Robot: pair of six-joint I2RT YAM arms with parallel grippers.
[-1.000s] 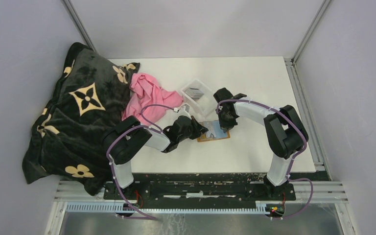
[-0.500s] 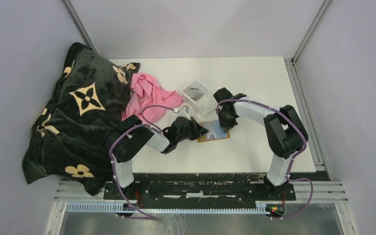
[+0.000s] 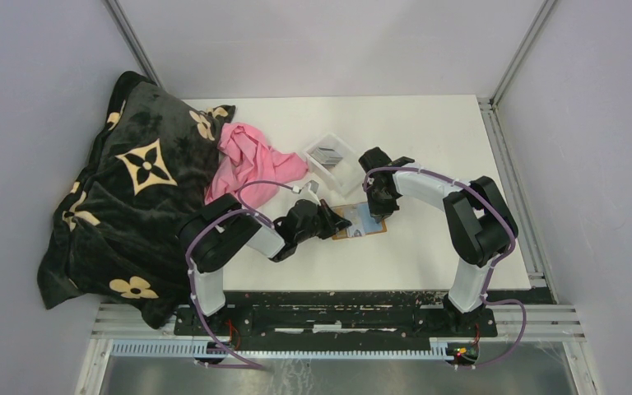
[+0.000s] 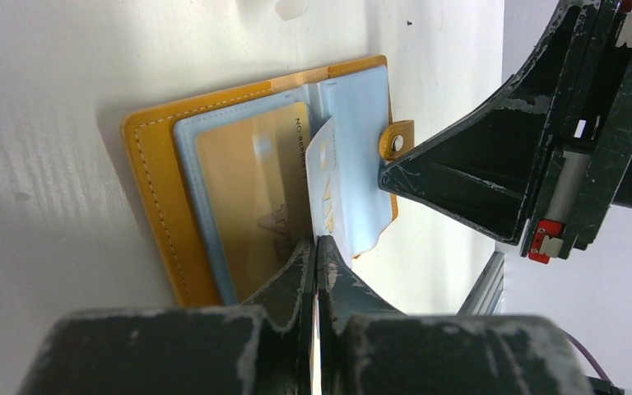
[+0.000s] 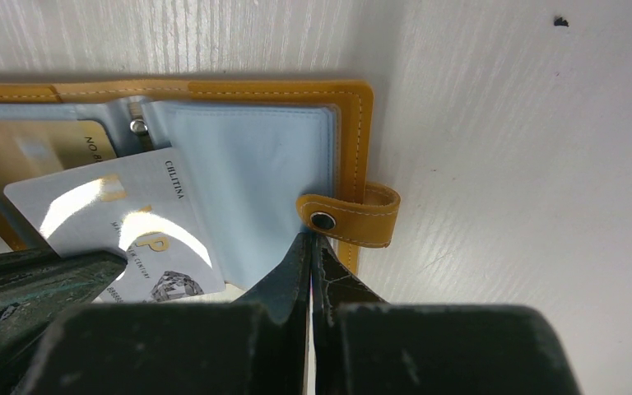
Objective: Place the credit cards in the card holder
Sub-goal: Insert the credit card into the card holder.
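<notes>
The card holder (image 3: 363, 223) lies open on the white table, orange with pale blue pockets (image 5: 255, 164). A gold card (image 4: 251, 185) sits in its left pocket. My left gripper (image 4: 314, 240) is shut on a white credit card (image 4: 325, 181) held on edge, its far end over the holder's middle fold. The same card (image 5: 123, 226) shows in the right wrist view. My right gripper (image 5: 313, 239) is shut, with its tips down at the holder's right edge beside the snap tab (image 5: 350, 218). More credit cards (image 3: 326, 153) lie in a clear tray.
The clear plastic tray (image 3: 343, 170) stands just behind the holder. A pink cloth (image 3: 251, 164) and a large dark flowered blanket (image 3: 132, 189) fill the table's left side. Grey walls close in both sides.
My left gripper has edged slightly toward the card holder with the card. The right arm has not moved.
</notes>
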